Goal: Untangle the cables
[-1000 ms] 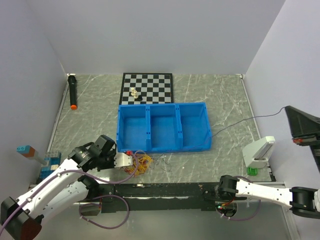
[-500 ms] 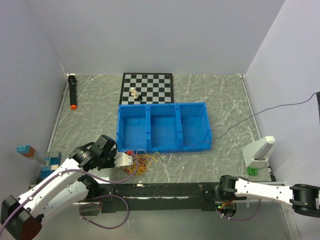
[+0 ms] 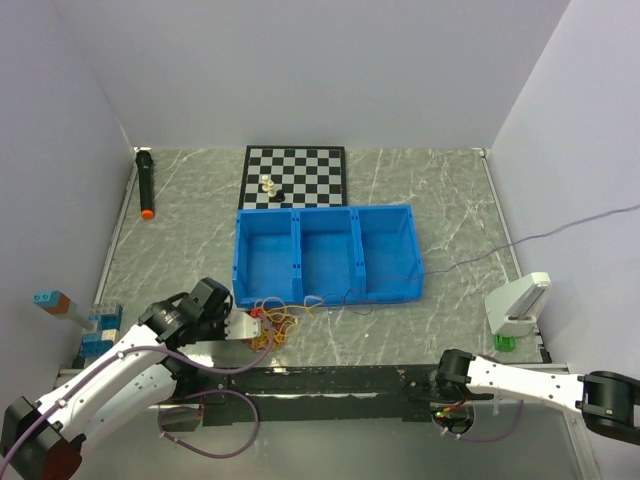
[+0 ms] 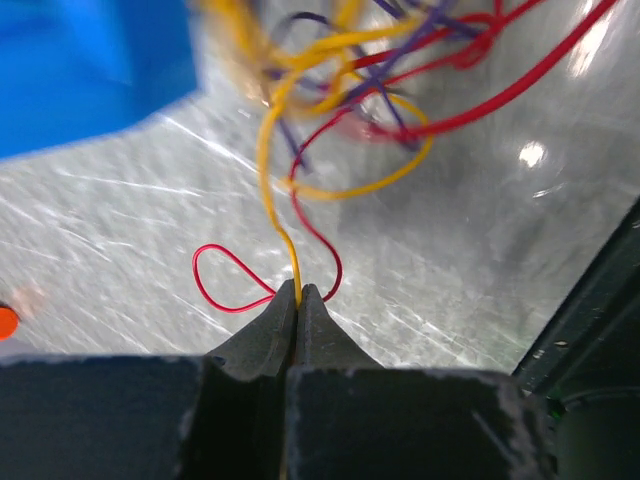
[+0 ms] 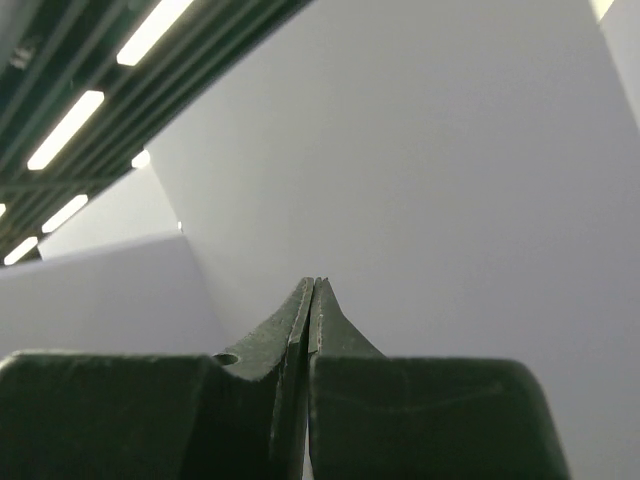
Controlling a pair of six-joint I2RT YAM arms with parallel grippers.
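Left gripper (image 4: 298, 290) clamps a yellow strand (image 4: 266, 190); cables (image 4: 390, 110) just ahead are all tangled. Right gripper (image 5: 312, 285) is closed on a purple cable.

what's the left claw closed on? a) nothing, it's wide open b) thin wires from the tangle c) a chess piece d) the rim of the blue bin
b: in the left wrist view the left claw is shut, with a yellow and a red strand of the cables running into its tips, beside the blue bin.
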